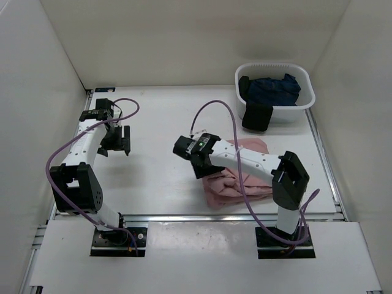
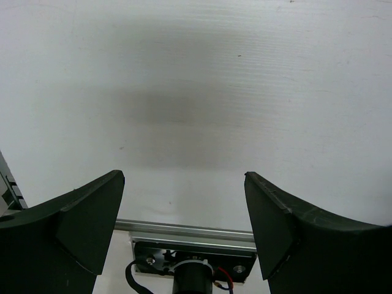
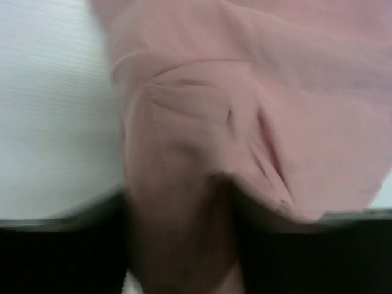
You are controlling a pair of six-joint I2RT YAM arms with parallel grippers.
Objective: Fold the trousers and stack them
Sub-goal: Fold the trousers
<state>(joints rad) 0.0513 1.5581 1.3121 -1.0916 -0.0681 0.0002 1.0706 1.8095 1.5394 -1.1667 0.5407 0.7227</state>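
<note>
Right now I'm treating the trousers (image 1: pixel 228 187), bunched at the near right of the surface (image 1: pixel 159 177), as light, limp cloth best pinched at a thick fold; the right tool (image 1: pixel 199 166) is straddling one, grip unclear to me, while the left tool (image 1: pixel 117 143) is gaping empty.

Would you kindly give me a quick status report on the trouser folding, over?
Left gripper open, empty. Right gripper at the trousers, cloth between its jaws, grip unclear. Trousers bunched, front right. Basket well clear behind.
</note>
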